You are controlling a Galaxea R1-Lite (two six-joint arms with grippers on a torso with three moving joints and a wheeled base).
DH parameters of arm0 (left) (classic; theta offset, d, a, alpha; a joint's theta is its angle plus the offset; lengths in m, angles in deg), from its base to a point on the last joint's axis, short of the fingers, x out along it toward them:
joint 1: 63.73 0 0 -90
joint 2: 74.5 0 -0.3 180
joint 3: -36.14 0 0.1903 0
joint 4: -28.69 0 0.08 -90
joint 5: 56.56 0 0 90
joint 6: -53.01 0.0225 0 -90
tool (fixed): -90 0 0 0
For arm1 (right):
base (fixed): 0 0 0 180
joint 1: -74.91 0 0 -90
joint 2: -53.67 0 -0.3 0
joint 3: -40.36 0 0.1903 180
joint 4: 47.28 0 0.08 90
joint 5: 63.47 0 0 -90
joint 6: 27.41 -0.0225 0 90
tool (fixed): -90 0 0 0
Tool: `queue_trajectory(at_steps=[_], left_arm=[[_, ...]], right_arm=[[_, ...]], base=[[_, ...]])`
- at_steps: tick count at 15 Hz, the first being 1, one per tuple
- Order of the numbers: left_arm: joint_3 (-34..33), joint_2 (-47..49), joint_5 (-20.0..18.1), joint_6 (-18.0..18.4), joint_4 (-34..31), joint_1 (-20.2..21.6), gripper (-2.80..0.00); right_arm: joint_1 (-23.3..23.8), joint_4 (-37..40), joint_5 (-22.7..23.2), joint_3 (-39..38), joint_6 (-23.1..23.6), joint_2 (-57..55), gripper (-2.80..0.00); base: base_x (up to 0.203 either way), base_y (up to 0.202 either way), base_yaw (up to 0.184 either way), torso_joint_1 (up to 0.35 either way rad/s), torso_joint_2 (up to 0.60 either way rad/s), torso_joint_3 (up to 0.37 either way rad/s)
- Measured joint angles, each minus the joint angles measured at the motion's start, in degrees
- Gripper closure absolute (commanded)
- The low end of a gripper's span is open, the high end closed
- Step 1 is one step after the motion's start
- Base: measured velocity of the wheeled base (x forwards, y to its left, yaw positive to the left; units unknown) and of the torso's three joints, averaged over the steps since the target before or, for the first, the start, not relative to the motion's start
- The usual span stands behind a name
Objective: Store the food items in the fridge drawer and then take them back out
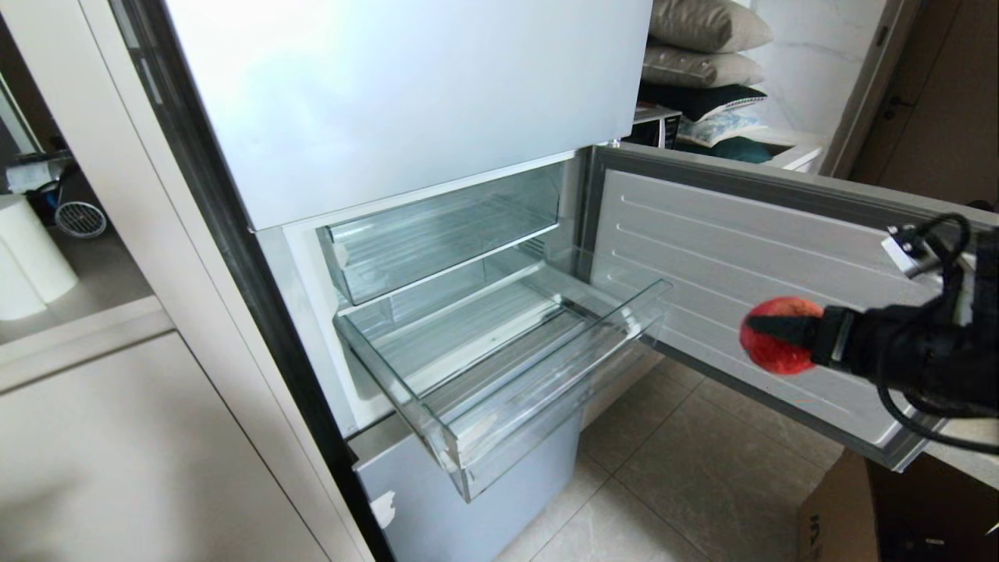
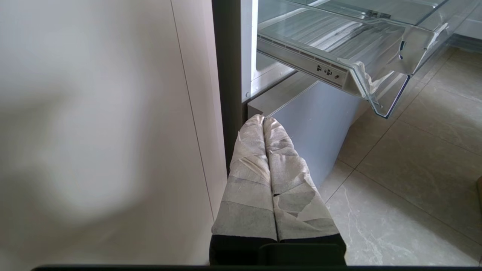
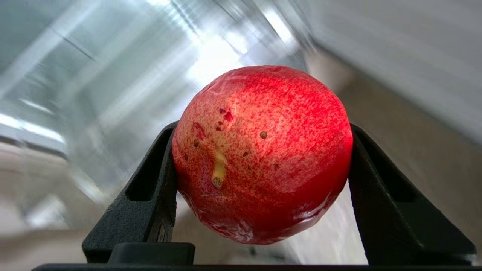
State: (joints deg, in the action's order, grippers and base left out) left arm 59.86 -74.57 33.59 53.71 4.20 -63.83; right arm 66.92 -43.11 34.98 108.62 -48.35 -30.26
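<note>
Before the open fridge, the fridge drawer (image 1: 499, 367) stands pulled out and empty, well left of the right gripper (image 1: 769, 336), which clamps a red fruit (image 1: 780, 334), so storing looks barely begun.

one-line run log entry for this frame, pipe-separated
right gripper: shut on red fruit, beside open fridge door | left gripper: shut, parked low | fridge drawer: pulled out, empty

Even, bright daylight fills the kitchen, with soft glare on the fridge front (image 1: 406, 94). In the right wrist view the background smears with motion blur; the red fruit (image 3: 263, 154) stays sharp.
</note>
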Motion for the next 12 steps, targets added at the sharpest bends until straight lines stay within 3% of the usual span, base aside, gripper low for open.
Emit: queue_trajectory(at_steps=[8, 12], left_arm=[[0.0, 0.0, 0.0, 0.0, 0.0, 0.0, 0.0], [0.0, 0.0, 0.0, 0.0, 0.0, 0.0, 0.0]], right_arm=[[-4.9, 0.0, 2.9, 42.1, 0.0, -31.4, 0.0], [-8.8, 0.0, 3.0, 49.9, 1.3, -40.2, 0.0]], base=[[0.0, 0.0, 0.0, 0.0, 0.0, 0.0], [0.0, 0.0, 0.0, 0.0, 0.0, 0.0]])
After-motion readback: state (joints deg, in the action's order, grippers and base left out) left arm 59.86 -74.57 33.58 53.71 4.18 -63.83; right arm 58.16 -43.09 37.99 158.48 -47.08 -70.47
